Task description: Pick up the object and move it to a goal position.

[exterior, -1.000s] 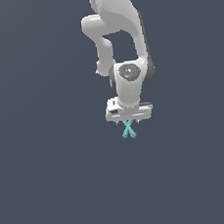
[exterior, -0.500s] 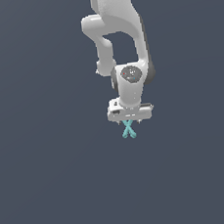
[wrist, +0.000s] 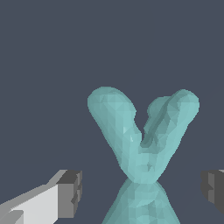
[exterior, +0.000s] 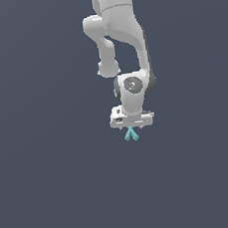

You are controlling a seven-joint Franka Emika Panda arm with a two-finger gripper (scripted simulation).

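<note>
Position check: my white arm hangs over the plain dark grey worktop [exterior: 50, 193], with my gripper [exterior: 132, 129] pointing down at the small teal X-shaped piece of two crossed rounded bars [exterior: 131, 133]. In the exterior view only the lower legs of that piece show beneath the white hand; its upper half is hidden behind the hand.

Jaws: released. In the wrist view the two dark grey fingertips [wrist: 70, 193] stand well apart on either side of the teal piece [wrist: 142, 144], and neither touches it. The crossing of the bars lies between them, nearer the fingertip at the picture's edge than the one with the white finger body behind it.

Location of the task's thing: on the worktop, directly beneath my hand and inside the span of the jaws. It appears to lie flat, though I cannot confirm contact with the surface. No goal marker shows in either view.

Step in hand, by my judgement: closing on the piece before the lift. To do it well I should centre the crossing between the fingertips first, so both meet it together and do not push it sideways. I should grip at the narrow waist, where the rounded bars are least likely to roll out, and confirm hold before raising.
</note>
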